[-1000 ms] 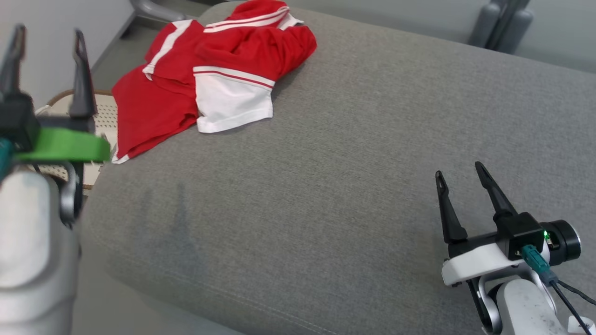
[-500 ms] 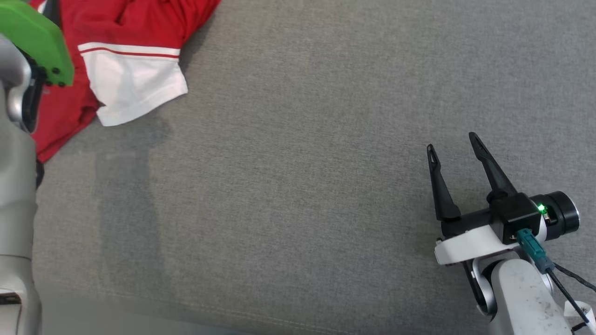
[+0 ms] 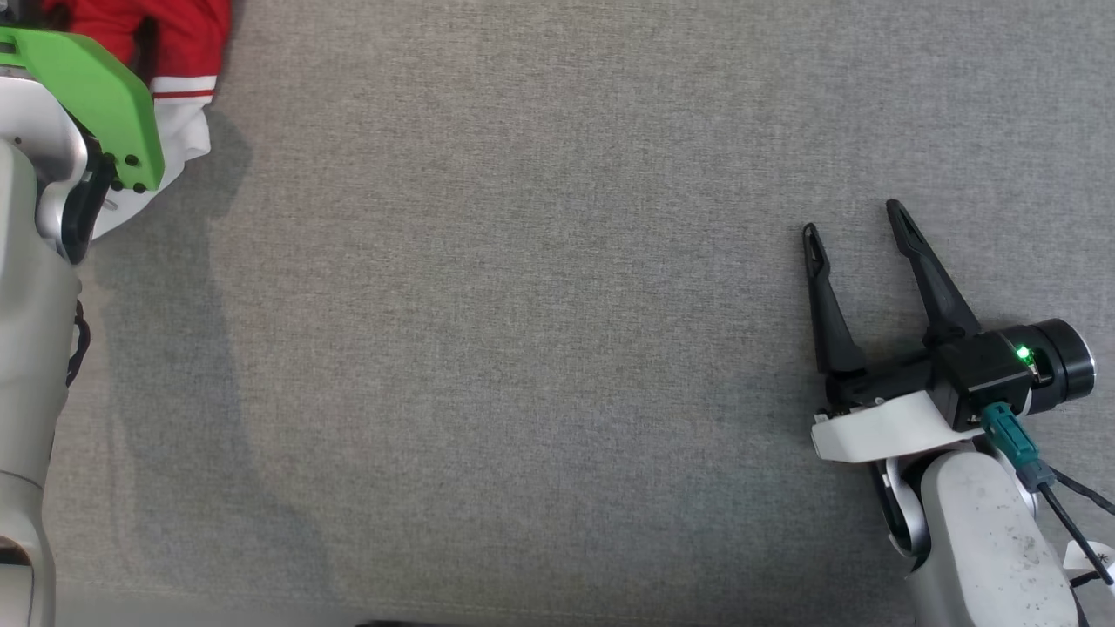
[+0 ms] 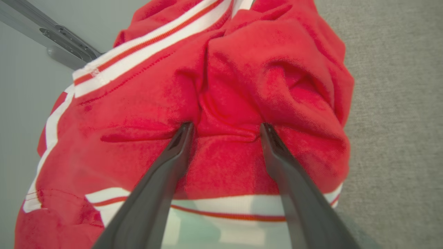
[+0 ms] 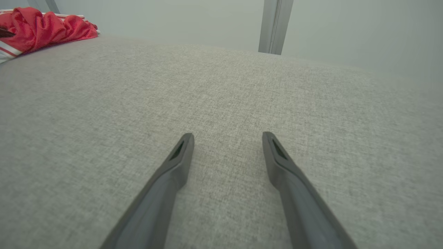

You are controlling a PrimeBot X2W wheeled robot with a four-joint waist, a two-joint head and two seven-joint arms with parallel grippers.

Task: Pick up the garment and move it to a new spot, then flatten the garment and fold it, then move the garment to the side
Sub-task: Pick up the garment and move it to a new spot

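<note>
Garment [image 4: 145, 103] sits bunched at the grey cushion's [image 3: 523, 305] far left edge. Left gripper [image 4: 225, 128] straddles a fold, jaws wide, probably lining up a pinch. Right gripper [image 3: 852, 219] rests spread wide, well away.

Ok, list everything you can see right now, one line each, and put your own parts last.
garment: one, red with white stripes, crumpled at the cushion's left end
cushion: one, grey woven fabric, under the garment and both grippers
metal post: one, grey, past the cushion's far edge in the right wrist view
metal rail: one, grey, on the pale wall behind the garment
left gripper: one, dark fingers, open, tips at a fold of the garment
right gripper: one, dark fingers, open, over bare cushion, far from the garment
</note>
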